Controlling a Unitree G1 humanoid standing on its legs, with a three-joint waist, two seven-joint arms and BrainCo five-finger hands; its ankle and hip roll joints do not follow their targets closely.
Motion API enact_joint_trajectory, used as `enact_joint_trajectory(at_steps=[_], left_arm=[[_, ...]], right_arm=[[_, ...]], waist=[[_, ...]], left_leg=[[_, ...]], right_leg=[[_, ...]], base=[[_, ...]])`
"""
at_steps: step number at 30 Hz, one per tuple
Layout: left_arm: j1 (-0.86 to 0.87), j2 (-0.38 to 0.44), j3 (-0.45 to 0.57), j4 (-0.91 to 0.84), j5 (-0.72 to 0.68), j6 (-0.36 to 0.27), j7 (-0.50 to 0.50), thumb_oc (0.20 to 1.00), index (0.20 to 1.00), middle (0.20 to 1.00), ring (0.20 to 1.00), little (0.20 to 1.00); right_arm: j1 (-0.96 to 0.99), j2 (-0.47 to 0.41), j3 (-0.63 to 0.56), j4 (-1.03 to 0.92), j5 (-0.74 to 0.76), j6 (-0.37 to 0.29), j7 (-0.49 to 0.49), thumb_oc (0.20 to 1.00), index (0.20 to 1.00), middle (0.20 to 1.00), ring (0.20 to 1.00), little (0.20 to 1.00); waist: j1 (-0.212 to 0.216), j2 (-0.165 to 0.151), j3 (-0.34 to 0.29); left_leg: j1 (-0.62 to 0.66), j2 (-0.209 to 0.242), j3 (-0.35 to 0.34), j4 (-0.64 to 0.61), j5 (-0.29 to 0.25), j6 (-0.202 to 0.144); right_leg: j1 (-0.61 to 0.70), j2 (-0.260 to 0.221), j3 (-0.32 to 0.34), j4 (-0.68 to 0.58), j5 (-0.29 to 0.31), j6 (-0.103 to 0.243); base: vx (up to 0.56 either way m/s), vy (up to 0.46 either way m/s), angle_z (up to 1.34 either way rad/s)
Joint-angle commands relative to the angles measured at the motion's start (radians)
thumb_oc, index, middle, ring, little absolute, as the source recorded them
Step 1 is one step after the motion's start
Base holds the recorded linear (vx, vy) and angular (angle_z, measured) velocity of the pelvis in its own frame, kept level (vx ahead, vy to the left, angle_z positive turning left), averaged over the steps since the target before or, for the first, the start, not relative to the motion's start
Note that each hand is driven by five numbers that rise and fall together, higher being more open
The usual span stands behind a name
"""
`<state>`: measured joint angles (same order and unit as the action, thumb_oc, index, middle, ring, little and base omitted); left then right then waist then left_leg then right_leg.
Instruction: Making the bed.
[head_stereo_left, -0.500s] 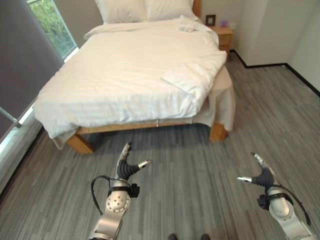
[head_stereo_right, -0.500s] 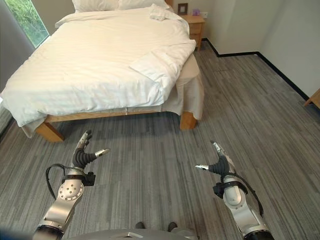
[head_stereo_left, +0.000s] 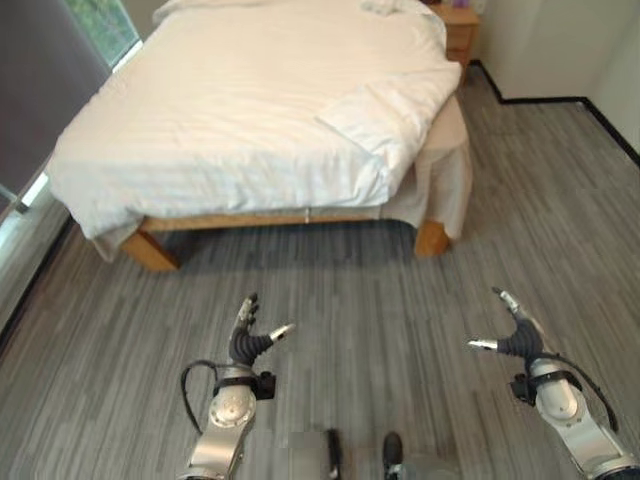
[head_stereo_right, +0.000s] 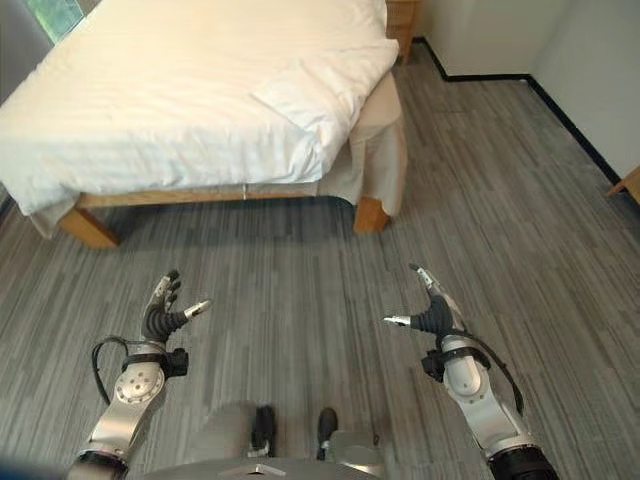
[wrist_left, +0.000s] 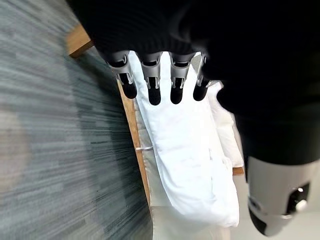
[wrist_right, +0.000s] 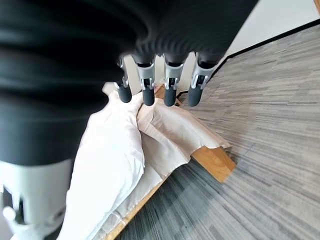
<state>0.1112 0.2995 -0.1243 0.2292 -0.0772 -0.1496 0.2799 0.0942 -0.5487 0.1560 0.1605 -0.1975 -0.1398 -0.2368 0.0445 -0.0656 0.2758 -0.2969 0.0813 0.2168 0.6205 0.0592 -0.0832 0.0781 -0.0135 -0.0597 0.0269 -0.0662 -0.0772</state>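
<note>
The bed (head_stereo_left: 150, 240) fills the upper part of the head views, from about 10 to 1 o'clock, its white duvet (head_stereo_left: 230, 110) spread mostly flat. One corner of the duvet is folded back on itself (head_stereo_left: 375, 120) near the foot at about 1 o'clock, and beneath it a beige sheet (head_stereo_left: 445, 170) hangs loose over the wooden leg (head_stereo_left: 432, 238).

The left hand (head_stereo_left: 250, 340) sits at about 7 o'clock and the right hand (head_stereo_left: 512, 335) at about 5 o'clock, both over the grey floor (head_stereo_left: 350, 290), well apart from the bed. Each has its fingers straight and spread, thumb out to the side, holding nothing.

The main risk, as I judge it, lies in the approach: the hands are low and the bed frame's wooden edge stands between them and the duvet, so a reach begun too early could strike the frame or the leg instead of the cloth. A grasp at the folded corner could also pinch the beige sheet along with the duvet and drag both, leaving the corner more rumpled. Pulling from one hand alone could skew the duvet toward 10 o'clock, where it already overhangs.
</note>
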Motion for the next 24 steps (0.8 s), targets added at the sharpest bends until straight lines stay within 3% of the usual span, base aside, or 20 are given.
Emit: enact_joint_trajectory(at_steps=[1,2,4,6,8,9,10,11,12,13,15,16,18,20,22,24], left_arm=[[0.014,-0.014,0.001,-0.043,-0.005,-0.035,0.017,1.000,1.000,1.000,1.000,1.000],[0.021,-0.015,-0.004,-0.041,0.006,-0.032,0.015,1.000,1.000,1.000,1.000,1.000],[0.023,-0.011,-0.014,-0.035,0.018,-0.022,0.014,1.000,1.000,1.000,1.000,1.000],[0.035,-0.005,-0.008,-0.046,0.035,-0.019,0.007,1.000,1.000,1.000,1.000,1.000],[0.044,-0.004,-0.010,-0.052,0.048,-0.020,0.000,1.000,1.000,1.000,1.000,1.000],[0.035,0.004,-0.015,-0.049,0.054,-0.017,0.001,1.000,1.000,1.000,1.000,1.000],[0.018,0.019,-0.024,-0.047,0.065,-0.011,0.000,1.000,1.000,1.000,1.000,1.000],[0.000,0.044,-0.028,-0.059,0.082,-0.009,0.012,1.000,1.000,1.000,1.000,1.000],[-0.001,0.045,-0.027,-0.059,0.082,-0.009,0.012,1.000,1.000,1.000,1.000,1.000],[-0.013,0.061,-0.027,-0.070,0.092,-0.009,0.019,1.000,1.000,1.000,1.000,1.000],[-0.036,0.087,-0.024,-0.091,0.099,-0.005,0.026,1.000,1.000,1.000,1.000,1.000],[-0.049,0.090,-0.020,-0.100,0.096,-0.007,0.029,1.000,1.000,1.000,1.000,1.000],[-0.064,0.084,-0.017,-0.109,0.093,-0.013,0.035,1.000,1.000,1.000,1.000,1.000],[-0.082,0.076,-0.016,-0.115,0.082,-0.021,0.041,1.000,1.000,1.000,1.000,1.000],[-0.095,0.072,-0.005,-0.119,0.079,-0.026,0.046,1.000,1.000,1.000,1.000,1.000],[-0.107,0.070,0.004,-0.114,0.086,-0.025,0.056,1.000,1.000,1.000,1.000,1.000]], right_arm=[[-0.025,-0.038,-0.031,-0.073,-0.032,-0.022,-0.017,1.000,1.000,1.000,1.000,1.000],[-0.013,-0.038,-0.032,-0.069,-0.033,-0.023,-0.019,1.000,1.000,1.000,1.000,1.000],[-0.015,-0.042,-0.028,-0.057,-0.033,-0.015,-0.025,1.000,1.000,1.000,1.000,1.000],[-0.017,-0.045,-0.024,-0.065,-0.051,-0.014,-0.020,1.000,1.000,1.000,1.000,1.000],[0.015,-0.027,-0.026,-0.082,-0.071,-0.023,-0.011,1.000,1.000,1.000,1.000,1.000],[0.013,-0.023,-0.019,-0.082,-0.082,-0.022,-0.011,1.000,1.000,1.000,1.000,1.000],[0.008,-0.016,-0.006,-0.076,-0.095,-0.019,-0.015,1.000,1.000,1.000,1.000,1.000],[-0.003,-0.010,0.010,-0.080,-0.116,-0.013,-0.014,1.000,1.000,1.000,1.000,1.000],[-0.004,-0.010,0.011,-0.079,-0.117,-0.013,-0.014,1.000,1.000,1.000,1.000,1.000],[-0.012,-0.002,0.015,-0.088,-0.113,-0.012,-0.009,1.000,1.000,1.000,1.000,1.000],[-0.004,0.012,0.012,-0.100,-0.109,-0.013,-0.006,1.000,1.000,1.000,1.000,1.000],[0.002,0.017,0.010,-0.099,-0.117,-0.007,-0.009,1.000,1.000,1.000,1.000,1.000],[0.010,0.025,0.001,-0.107,-0.125,-0.008,-0.011,1.000,1.000,1.000,1.000,1.000],[0.014,0.043,-0.002,-0.102,-0.117,-0.007,-0.019,1.000,1.000,1.000,1.000,1.000],[0.011,0.052,0.000,-0.086,-0.111,-0.001,-0.027,1.000,1.000,1.000,1.000,1.000],[0.004,0.058,0.004,-0.072,-0.109,0.004,-0.033,1.000,1.000,1.000,1.000,1.000]], waist=[[0.034,0.007,-0.040],[0.036,0.016,-0.051],[0.034,0.026,-0.063],[0.043,0.025,-0.087],[0.039,0.023,-0.124],[0.038,0.012,-0.129],[0.037,0.000,-0.131],[0.022,-0.009,-0.119],[0.026,-0.007,-0.120],[0.014,-0.002,-0.106],[-0.007,0.016,-0.087],[-0.017,0.031,-0.082],[-0.048,0.048,-0.067],[-0.079,0.052,-0.063],[-0.094,0.046,-0.069],[-0.098,0.044,-0.074]], left_leg=[[0.034,-0.012,0.000,-0.289,-0.044,0.047],[0.054,-0.011,0.019,-0.454,0.013,0.036],[0.043,0.010,0.060,-0.671,0.053,0.027],[0.034,0.010,0.018,-0.708,0.047,0.030],[0.055,-0.001,0.008,-0.708,0.110,0.036],[0.072,-0.011,0.013,-0.708,0.105,0.047],[0.098,-0.024,0.022,-0.708,0.089,0.061],[0.171,-0.047,0.043,-0.708,0.035,0.085],[0.169,-0.042,0.047,-0.708,0.037,0.085],[0.209,-0.044,0.058,-0.708,0.015,0.096],[0.285,-0.027,0.081,-0.708,-0.037,0.107],[0.310,-0.017,0.084,-0.708,-0.058,0.106],[0.348,-0.010,0.074,-0.708,-0.072,0.100],[0.380,0.000,0.059,-0.708,-0.090,0.079],[0.406,0.004,0.055,-0.708,-0.114,0.059],[0.424,0.007,0.057,-0.708,-0.128,0.050]], right_leg=[[0.172,-0.017,0.018,-0.114,-0.086,0.102],[0.184,-0.015,0.024,-0.114,-0.097,0.111],[0.222,-0.029,0.017,-0.114,-0.130,0.129],[0.252,-0.042,0.026,-0.114,-0.146,0.150],[0.276,-0.058,0.043,-0.102,-0.141,0.160],[0.258,-0.073,0.051,-0.047,-0.134,0.171],[0.221,-0.085,0.063,0.045,-0.096,0.194],[0.133,-0.122,0.055,0.248,0.045,0.267],[0.127,-0.119,0.060,0.250,0.047,0.266],[0.063,-0.135,0.053,0.371,0.143,0.298],[-0.041,-0.186,-0.022,0.515,0.205,0.306],[-0.089,-0.209,-0.069,0.529,0.167,0.279],[-0.158,-0.192,-0.107,0.493,0.088,0.256],[-0.176,-0.148,-0.116,0.305,0.029,0.232],[-0.177,-0.131,-0.115,0.058,0.049,0.230],[-0.189,-0.132,-0.118,-0.052,0.091,0.238]], base=[[0.47,0.087,-0.46],[0.49,0.096,-0.74],[0.54,0.098,-0.48],[0.61,0.085,0.04],[0.67,0.096,-0.48],[0.59,0.075,-0.55],[0.67,0.113,-0.48],[0.48,0.083,-0.50],[0.42,0.099,-0.64],[0.22,0.055,-0.51],[0.42,0.072,-0.44],[0.42,0.036,-0.30],[0.38,-0.048,-0.14],[0.42,-0.188,0.28],[0.42,-0.236,0.47],[0.32,-0.193,0.32]])
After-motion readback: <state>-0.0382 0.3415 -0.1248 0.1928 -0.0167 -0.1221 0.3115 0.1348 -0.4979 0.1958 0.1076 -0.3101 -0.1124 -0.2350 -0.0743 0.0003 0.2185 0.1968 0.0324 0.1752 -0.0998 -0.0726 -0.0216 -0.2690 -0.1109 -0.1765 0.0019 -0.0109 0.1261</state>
